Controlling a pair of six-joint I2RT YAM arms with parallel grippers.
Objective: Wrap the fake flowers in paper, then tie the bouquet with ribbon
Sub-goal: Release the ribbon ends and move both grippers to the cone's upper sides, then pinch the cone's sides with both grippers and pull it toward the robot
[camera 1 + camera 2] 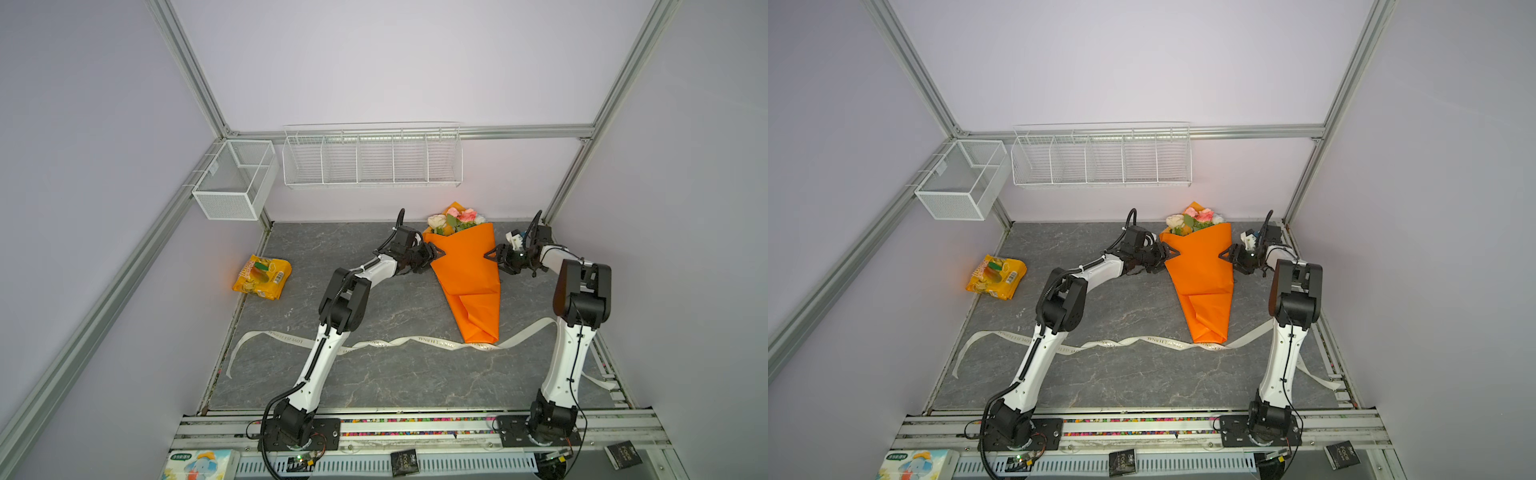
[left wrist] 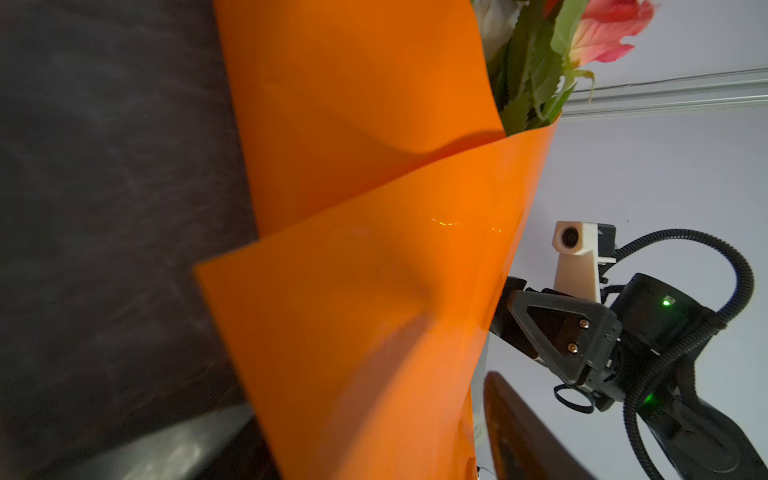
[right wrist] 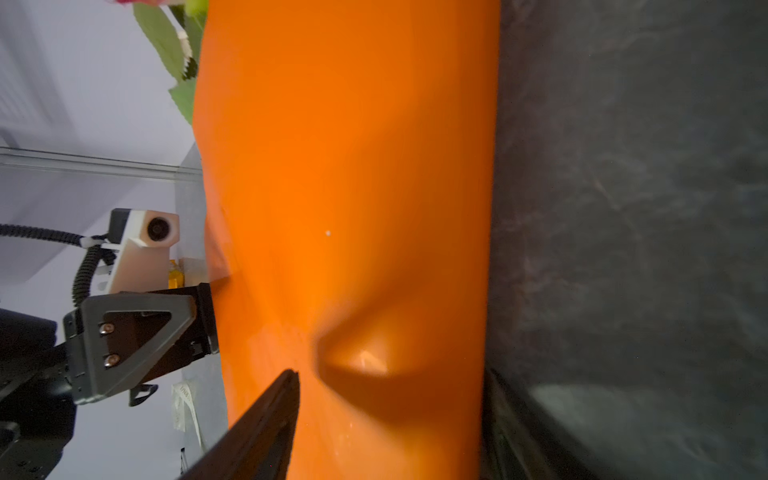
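Bouquet (image 1: 465, 274), end effectors (image 1: 438, 252) (image 1: 489, 254) flanking, elbows (image 1: 345, 299) (image 1: 582, 291) raised

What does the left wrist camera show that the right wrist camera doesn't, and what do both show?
Only the left wrist view: the orange paper overlapping itself in two flaps, and the right tool. Only the right wrist view: the left tool and a dent in the paper. Both: the bouquet of fake flowers, its green leaves, the dark tabletop.

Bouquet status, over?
Left gripper, right gripper flank the bouquet of fake flowers, grip unclear. Printed ribbon lies at its tip, untied. Yellow snack bag well aside.
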